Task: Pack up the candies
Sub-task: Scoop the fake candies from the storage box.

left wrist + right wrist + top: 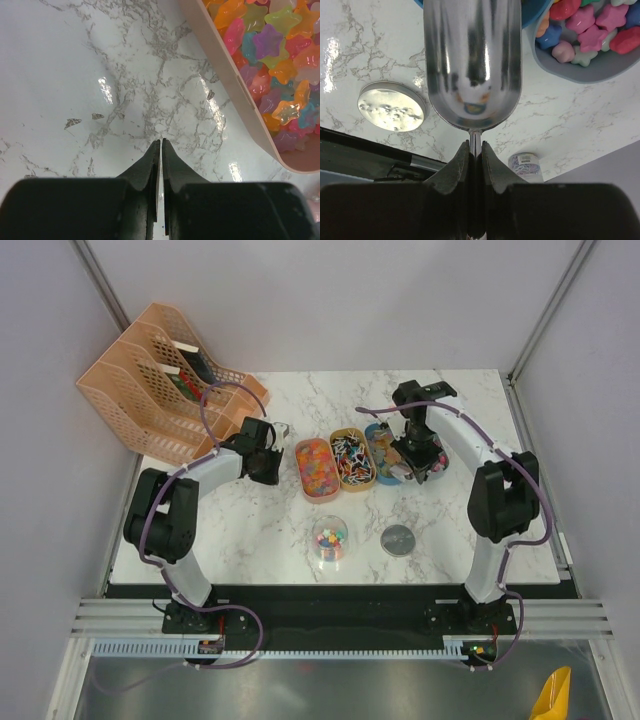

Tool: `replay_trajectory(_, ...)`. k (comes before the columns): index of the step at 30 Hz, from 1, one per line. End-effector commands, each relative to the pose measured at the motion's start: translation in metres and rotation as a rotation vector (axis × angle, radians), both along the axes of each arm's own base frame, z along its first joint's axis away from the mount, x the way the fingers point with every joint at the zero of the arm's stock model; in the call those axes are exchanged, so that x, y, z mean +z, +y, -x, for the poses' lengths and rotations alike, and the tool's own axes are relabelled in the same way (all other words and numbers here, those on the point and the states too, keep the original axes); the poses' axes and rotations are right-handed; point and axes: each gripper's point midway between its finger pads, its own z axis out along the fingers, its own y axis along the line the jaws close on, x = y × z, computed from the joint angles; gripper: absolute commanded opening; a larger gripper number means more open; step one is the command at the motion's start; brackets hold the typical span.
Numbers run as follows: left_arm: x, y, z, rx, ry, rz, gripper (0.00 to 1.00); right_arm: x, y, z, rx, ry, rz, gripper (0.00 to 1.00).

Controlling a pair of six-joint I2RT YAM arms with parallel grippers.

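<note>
Right gripper (476, 147): pinched on stem of steel scoop (472, 60), bowl empty, at blue oval tray (580, 75) to lift star candies (580, 20). Left gripper (161, 142): closed, empty, parked beside pink tray (235, 85).

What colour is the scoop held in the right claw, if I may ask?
The scoop is shiny silver metal, seen best in the right wrist view.

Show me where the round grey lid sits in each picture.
Top view: the lid lies near the table's front edge, right of the clear jar.
Right wrist: the lid is at the left, beside the metal scoop.
Left wrist: not in it.
Shared landmark: the white marble table shows in all three.
</note>
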Motion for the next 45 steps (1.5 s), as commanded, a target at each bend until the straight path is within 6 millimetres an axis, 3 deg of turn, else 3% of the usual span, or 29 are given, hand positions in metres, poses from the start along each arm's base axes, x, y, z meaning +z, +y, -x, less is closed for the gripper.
replay_trajectory(1,0.013,-0.008,-0.015,0.025,-0.050,0.033,0.10,-0.002,0.001,0.001,-0.030,0.056,-0.005,0.00)
replay_trajectory(15,0.014,-0.009,-0.014,0.024,-0.049,0.041,0.10,-0.025,0.006,-0.021,-0.035,0.078,0.021,0.00)
replay_trajectory(21,0.015,-0.007,-0.014,0.025,-0.053,0.033,0.10,-0.034,0.006,-0.017,-0.034,0.116,0.024,0.00)
replay_trajectory(29,0.016,-0.004,-0.013,0.024,-0.063,0.013,0.10,-0.043,0.018,-0.050,-0.043,0.065,0.003,0.00)
replay_trajectory(36,0.019,0.000,-0.013,0.021,-0.072,0.000,0.10,-0.051,0.020,-0.050,-0.058,0.068,-0.009,0.00)
replay_trajectory(45,0.021,0.002,-0.011,0.016,-0.068,-0.012,0.10,-0.060,0.034,-0.076,-0.126,0.007,-0.061,0.00)
